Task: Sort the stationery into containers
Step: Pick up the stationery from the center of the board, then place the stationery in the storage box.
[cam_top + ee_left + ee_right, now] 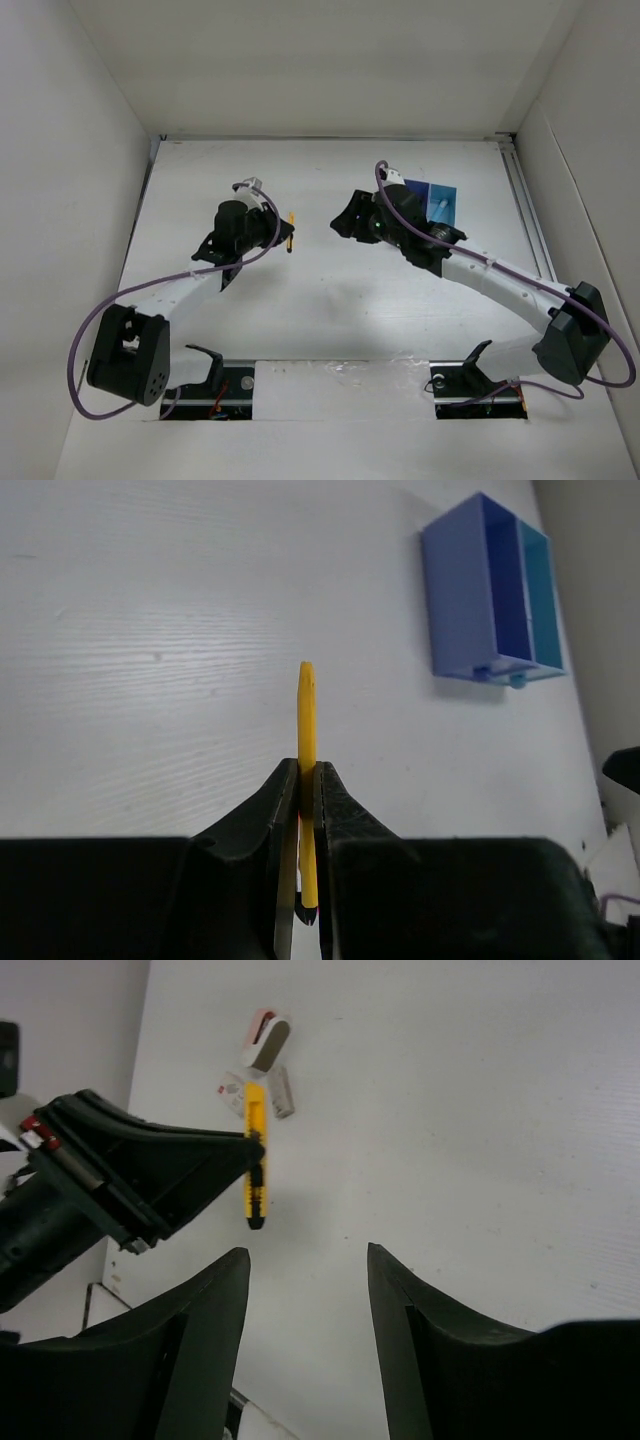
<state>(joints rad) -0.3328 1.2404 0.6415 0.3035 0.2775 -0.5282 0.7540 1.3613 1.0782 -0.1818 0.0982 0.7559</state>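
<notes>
The left gripper [307, 780] is closed tightly on a thin yellow cutter [307, 710], which is pinched between the two black fingers [265, 810]. The longer yellow part is seen sticking out ahead of the fingertips, and a short dark end is seen behind them, inside the jaws. From the right wrist camera the same cutter [256, 1165] is seen about upright in the picture, with its black tip at the lower end, and it is gripped from the side. Whether the cutter touches the table [330, 310] cannot be told.

The right gripper [305, 1270] is opened wide and nothing is held between its jaws. It is pointed toward the cutter, near it but apart from it.

The containers [455, 600], one dark blue and one cyan, are joined side by side and are placed on the table at the far right, just beside the right arm. Something small and light blue is seen at their edge, but it cannot be identified.

A few small whitish pieces [265, 1045] are laid close together on the table beyond the cutter, well apart from the containers.
</notes>
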